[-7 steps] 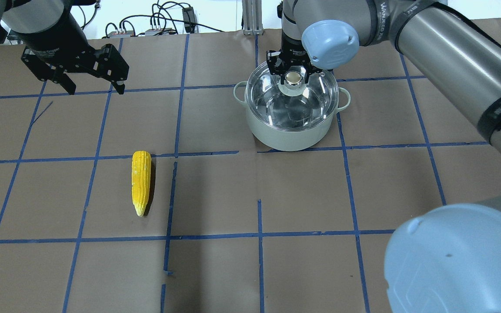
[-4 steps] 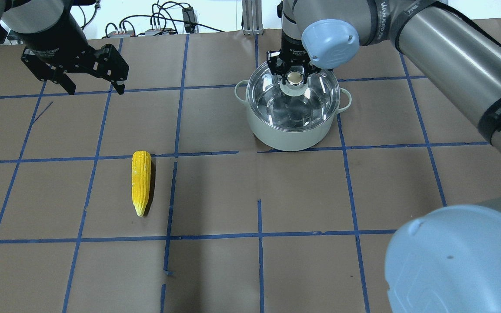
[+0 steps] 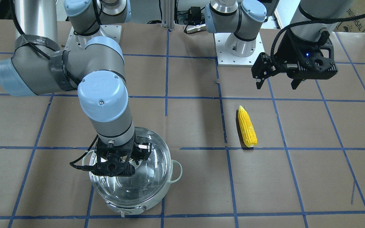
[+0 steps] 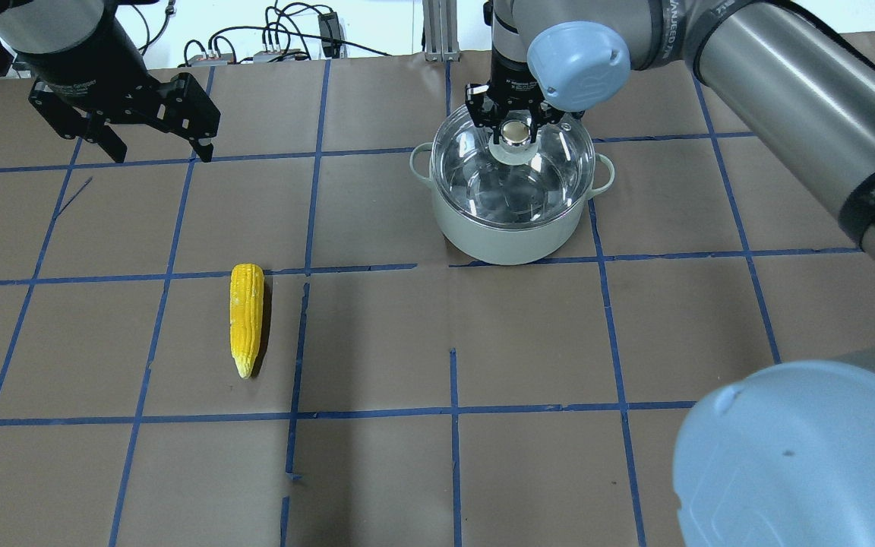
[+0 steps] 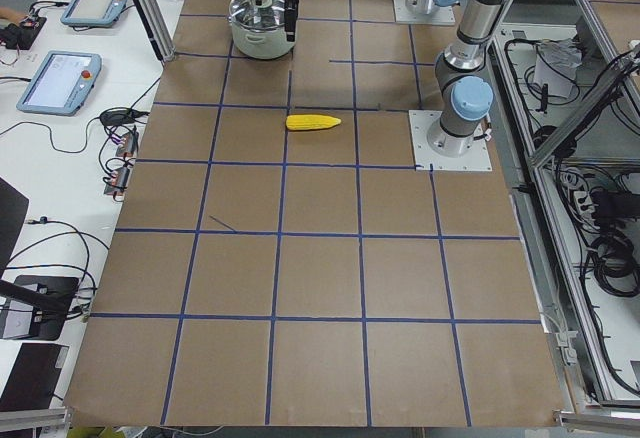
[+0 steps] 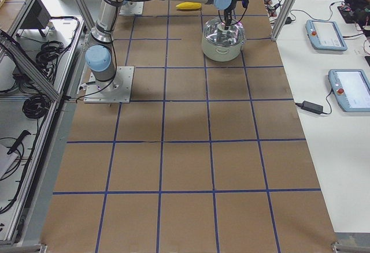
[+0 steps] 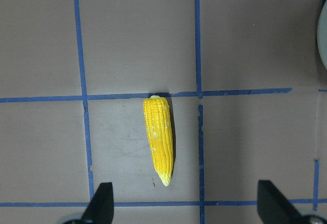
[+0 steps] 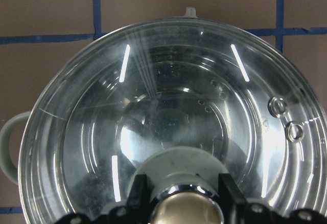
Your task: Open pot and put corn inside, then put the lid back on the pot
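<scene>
The counter (image 4: 529, 342) is covered in flat brown paper. Blue tape lines (image 4: 453, 410) cut it into squares.

At the far left, the left jaws hang in the air above the counter. They are black and spread wide, and they hold nothing.

The corn (image 4: 247, 319) lies flat on the counter, nearer than the left jaws and a little to their right, well apart from them. It is bright yellow and bumpy with rows of little kernels. It is long and thin. Its blunt end is on the far side, touching a blue line, and its pointed tip is on the near side. In the left wrist view the corn (image 7: 159, 139) shows between the two black jaw tips, but beyond them.

To the right, on the far side, sits the pot (image 4: 510, 235). It is round, pale green outside and shiny metal inside, with a small loop handle on each side. The lid (image 4: 483, 167) is over it. The lid is clear glass, round and domed. A shiny round knob (image 4: 514, 133) on a pale green base is on top.

The right jaws come straight down onto the knob. They are narrow, one black finger pressed on each side of it, holding the lid.
</scene>
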Controlling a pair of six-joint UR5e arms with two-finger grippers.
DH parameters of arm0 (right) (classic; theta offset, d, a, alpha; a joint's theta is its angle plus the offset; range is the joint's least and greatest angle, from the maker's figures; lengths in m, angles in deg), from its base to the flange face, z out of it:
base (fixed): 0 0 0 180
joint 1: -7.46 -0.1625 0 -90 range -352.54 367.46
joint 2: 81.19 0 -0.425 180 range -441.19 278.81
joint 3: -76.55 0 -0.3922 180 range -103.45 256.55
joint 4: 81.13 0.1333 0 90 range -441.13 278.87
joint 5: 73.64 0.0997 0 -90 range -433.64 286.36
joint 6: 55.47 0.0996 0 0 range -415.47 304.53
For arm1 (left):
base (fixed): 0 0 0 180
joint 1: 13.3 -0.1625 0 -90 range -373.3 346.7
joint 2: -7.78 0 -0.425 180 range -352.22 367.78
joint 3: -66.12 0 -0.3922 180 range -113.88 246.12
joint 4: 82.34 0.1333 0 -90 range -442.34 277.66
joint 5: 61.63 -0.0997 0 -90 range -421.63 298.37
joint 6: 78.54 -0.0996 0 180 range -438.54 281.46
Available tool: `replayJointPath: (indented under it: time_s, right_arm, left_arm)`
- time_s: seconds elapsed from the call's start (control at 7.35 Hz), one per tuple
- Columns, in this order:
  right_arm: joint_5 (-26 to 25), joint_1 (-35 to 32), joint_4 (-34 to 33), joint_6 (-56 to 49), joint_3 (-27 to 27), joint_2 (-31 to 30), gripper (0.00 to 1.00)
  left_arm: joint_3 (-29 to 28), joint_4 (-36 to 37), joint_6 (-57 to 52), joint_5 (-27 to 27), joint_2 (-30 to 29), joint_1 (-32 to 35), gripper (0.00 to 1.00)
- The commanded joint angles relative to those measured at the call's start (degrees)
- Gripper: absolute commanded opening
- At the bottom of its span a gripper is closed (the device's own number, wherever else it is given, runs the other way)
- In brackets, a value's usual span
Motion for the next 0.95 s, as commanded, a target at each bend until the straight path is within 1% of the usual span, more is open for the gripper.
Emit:
replayJointPath:
  time_s: [0.0,0.14,0.27,0.41,0.54,0.82]
  right_arm:
    - [0.43,0.51,11.18,-0.51,8.19,-0.02,0.48]
    - [0.52,1.13,13.84,-1.04,9.54,-0.55,0.47]
    - [0.0,1.66,13.87,-3.91,8.77,-2.29,0.47]
    - [-0.26,4.62,14.21,-9.51,7.71,-4.31,0.45]
    - [-0.01,8.91,14.91,-12.96,4.05,-8.6,0.44]
    - [0.7,16.13,13.44,-21.31,-9.72,-18.0,0.43]
  left_arm:
    - [0.17,-1.27,-0.17,-0.25,0.52,-0.29,1.0]
    - [0.96,-1.19,-0.34,-0.26,0.43,-0.46,1.0]
    - [1.32,-1.27,-0.35,-0.17,-0.27,-0.73,1.0]
    - [4.11,-1.1,-0.95,0.62,-1.14,-2.73,1.0]
    - [8.84,0.9,-2.0,0.88,-2.2,-5.01,1.0]
    - [18.24,15.88,-7.35,0.71,-5.96,-6.09,1.0]
